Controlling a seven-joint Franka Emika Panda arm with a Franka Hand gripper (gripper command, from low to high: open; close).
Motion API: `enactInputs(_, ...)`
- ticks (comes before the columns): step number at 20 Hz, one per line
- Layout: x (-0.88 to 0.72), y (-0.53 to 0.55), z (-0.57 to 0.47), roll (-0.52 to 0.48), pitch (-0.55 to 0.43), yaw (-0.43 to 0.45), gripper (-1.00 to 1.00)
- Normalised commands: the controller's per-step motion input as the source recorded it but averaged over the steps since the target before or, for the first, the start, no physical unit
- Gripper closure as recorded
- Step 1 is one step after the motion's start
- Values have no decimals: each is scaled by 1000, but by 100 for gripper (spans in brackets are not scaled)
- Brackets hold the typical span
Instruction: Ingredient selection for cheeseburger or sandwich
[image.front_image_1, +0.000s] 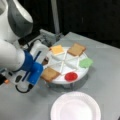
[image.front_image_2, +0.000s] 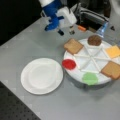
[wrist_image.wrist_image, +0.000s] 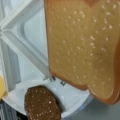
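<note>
On a front view's left your gripper hangs above the sectioned tray, nearest a toast square, with the patty just beside; its jaws stand wide open and hold nothing. Come down off-centre and you could nudge the toast over the rim, or catch the patty instead. Right of these lie the red disc, green leaf piece, cheese and second toast. The paper plate sits bare on the grey table, dark room behind
</note>
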Motion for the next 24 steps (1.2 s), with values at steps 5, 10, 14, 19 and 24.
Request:
enactInputs(5, 116, -268, -241, 420, 13, -4, -100)
enactInputs(10, 152, -264, -136, 372, -10, 27, -100)
enactInputs(14, 194, -198, -47, 359, -39, 66, -100)
enactInputs(19, 232, -135, -109, 404, -68, 100, -100)
enactInputs(24, 217, -179, -189, 408, -36, 161, -100)
